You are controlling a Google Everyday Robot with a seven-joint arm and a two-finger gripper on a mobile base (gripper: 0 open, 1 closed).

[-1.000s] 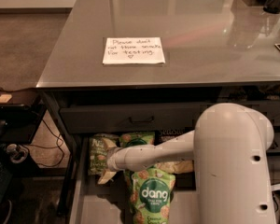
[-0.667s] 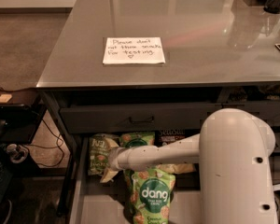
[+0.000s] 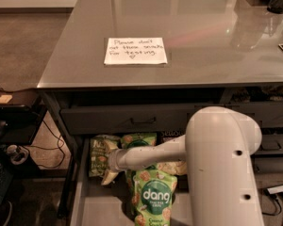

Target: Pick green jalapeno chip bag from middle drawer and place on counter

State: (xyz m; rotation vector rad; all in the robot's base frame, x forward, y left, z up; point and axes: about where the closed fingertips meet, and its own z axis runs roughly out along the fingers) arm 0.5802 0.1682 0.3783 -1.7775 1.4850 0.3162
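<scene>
The middle drawer stands pulled open below the counter, which carries a white handwritten note. The dull olive-green jalapeno chip bag lies at the drawer's back left. My gripper reaches in from the right on the white arm and sits low in the drawer, right against the bag's right edge. I cannot tell whether it touches or holds the bag. A bright green dang pouch stands in front of the arm, and another lies behind it.
A closed drawer with a dark front and black handle sits just above the open one. My large white arm housing fills the lower right. A dark low stand and cables are on the floor at left.
The arm housing has shifted a little. The gripper stays at about the same spot beside the olive-green bag. The bags have not visibly moved.
</scene>
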